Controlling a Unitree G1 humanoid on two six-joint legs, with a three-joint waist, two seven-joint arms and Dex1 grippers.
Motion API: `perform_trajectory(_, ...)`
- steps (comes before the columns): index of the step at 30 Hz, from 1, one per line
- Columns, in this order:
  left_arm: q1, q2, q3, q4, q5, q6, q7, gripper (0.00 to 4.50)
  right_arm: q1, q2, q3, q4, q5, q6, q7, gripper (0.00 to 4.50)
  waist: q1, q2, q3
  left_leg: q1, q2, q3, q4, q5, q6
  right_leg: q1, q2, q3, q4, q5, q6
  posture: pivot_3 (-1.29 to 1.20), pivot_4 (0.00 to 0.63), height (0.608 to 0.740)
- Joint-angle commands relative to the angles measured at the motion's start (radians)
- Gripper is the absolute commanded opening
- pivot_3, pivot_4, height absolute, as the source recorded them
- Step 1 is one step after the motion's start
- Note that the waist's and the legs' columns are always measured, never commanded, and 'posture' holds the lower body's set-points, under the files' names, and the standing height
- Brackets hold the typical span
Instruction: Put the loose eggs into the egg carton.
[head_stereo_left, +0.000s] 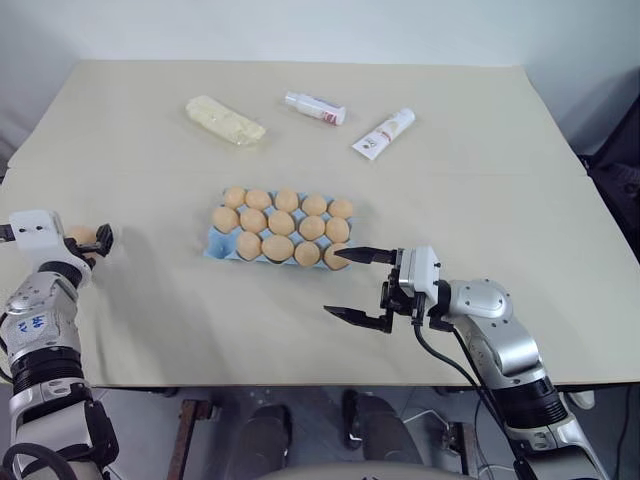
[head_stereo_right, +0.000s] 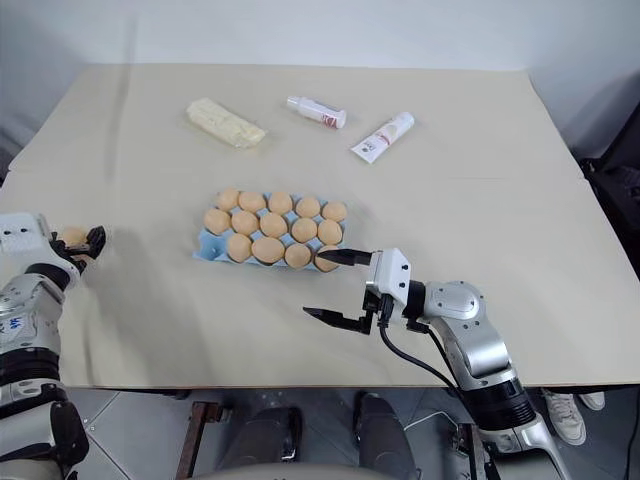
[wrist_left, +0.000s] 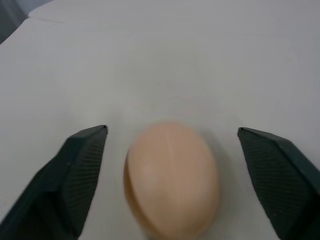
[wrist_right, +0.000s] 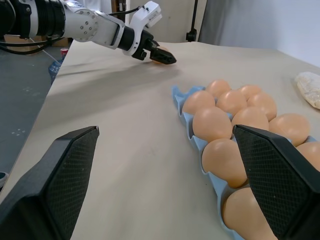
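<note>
One loose egg (wrist_left: 172, 180), tan-orange, lies on the table at the far left. My left gripper (wrist_left: 172, 130) is open around it, a finger on each side with a gap to the shell. From the head view the same egg (head_stereo_left: 80, 236) sits between those fingers. The light blue egg carton (head_stereo_left: 214, 247) stands mid-table, its cups filled with several eggs. My right gripper (head_stereo_left: 341, 284) hovers open just off the carton's near right corner, holding nothing, its upper finger close to the corner egg (head_stereo_left: 335, 257).
A pale yellow lumpy packet (head_stereo_left: 225, 120) and two white tubes (head_stereo_left: 315, 108) (head_stereo_left: 383, 134) lie at the back of the table. Bare tabletop lies between the left gripper and the carton. The table's left edge is close to the left arm.
</note>
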Motion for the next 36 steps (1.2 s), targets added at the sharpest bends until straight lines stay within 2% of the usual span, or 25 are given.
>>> perform_trajectory(1,-0.003,0.017,0.007,-0.008,0.002,-0.034,-0.004,3.29,0.012,-0.003,-0.017,-0.02,0.008,-0.017,-0.008,4.5,0.0,0.0,0.0,0.0,0.0,0.0,0.0,0.0,0.0,0.0,0.0,0.0,0.0,0.0,0.0,0.0,0.15,0.74)
perform_trajectory(5,0.021,0.031,-0.002,0.004,0.021,-0.113,-0.028,1.99,0.025,-0.003,-0.016,-0.022,0.005,-0.017,-0.013,4.5,-0.001,0.0,0.0,0.0,0.0,0.0,0.0,0.0,0.0,0.0,0.0,0.0,0.0,0.0,0.0,0.0,0.15,0.74)
perform_trajectory(7,0.024,0.025,0.017,0.007,-0.004,-0.155,-0.062,1.68,0.03,-0.004,-0.014,-0.018,0.001,-0.018,-0.016,4.5,-0.002,0.0,0.0,0.0,0.0,0.0,0.0,0.0,0.0,0.0,0.0,0.0,0.0,0.0,0.0,0.0,0.15,0.74)
perform_trajectory(10,0.035,0.012,0.01,-0.032,-0.035,-0.214,-0.165,1.65,0.034,-0.004,-0.014,-0.013,-0.005,-0.019,-0.022,4.5,0.0,0.0,0.0,0.0,0.0,0.0,0.0,0.0,0.0,0.0,0.0,0.0,0.0,0.0,0.0,0.0,0.15,0.74)
perform_trajectory(14,0.072,-0.039,-0.135,-0.282,-0.094,-0.288,-0.459,1.65,0.037,-0.01,-0.019,-0.01,-0.008,-0.014,-0.028,4.5,0.004,0.0,0.0,0.0,0.0,0.0,0.0,0.0,0.0,0.0,-0.001,0.0,0.0,0.0,0.0,0.0,0.15,0.74)
perform_trajectory(21,0.023,-0.111,-0.294,-0.385,-0.094,-0.214,-0.607,1.65,0.029,-0.009,-0.013,-0.014,-0.01,-0.002,-0.033,4.5,-0.007,0.0,0.0,-0.001,0.0,0.0,0.001,0.0,0.001,0.001,-0.001,0.0,-0.001,0.0,0.0,0.0,0.15,0.74)
perform_trajectory(28,0.031,-0.116,-0.325,-0.349,-0.063,-0.231,-0.64,1.65,0.046,-0.019,-0.018,-0.054,-0.007,0.015,-0.055,4.5,-0.022,0.0,0.0,-0.001,0.0,0.001,0.002,0.0,0.0,0.0,0.001,0.001,0.002,0.0,0.0,0.0,0.15,0.74)
perform_trajectory(36,0.082,-0.088,-0.29,-0.393,-0.079,-0.215,-0.654,4.23,0.059,-0.025,-0.019,-0.074,-0.005,0.027,-0.07,4.5,-0.023,0.0,0.0,0.001,0.0,0.001,0.003,0.001,0.0,0.0,0.0,0.002,0.005,0.0,0.0,0.0,0.15,0.74)
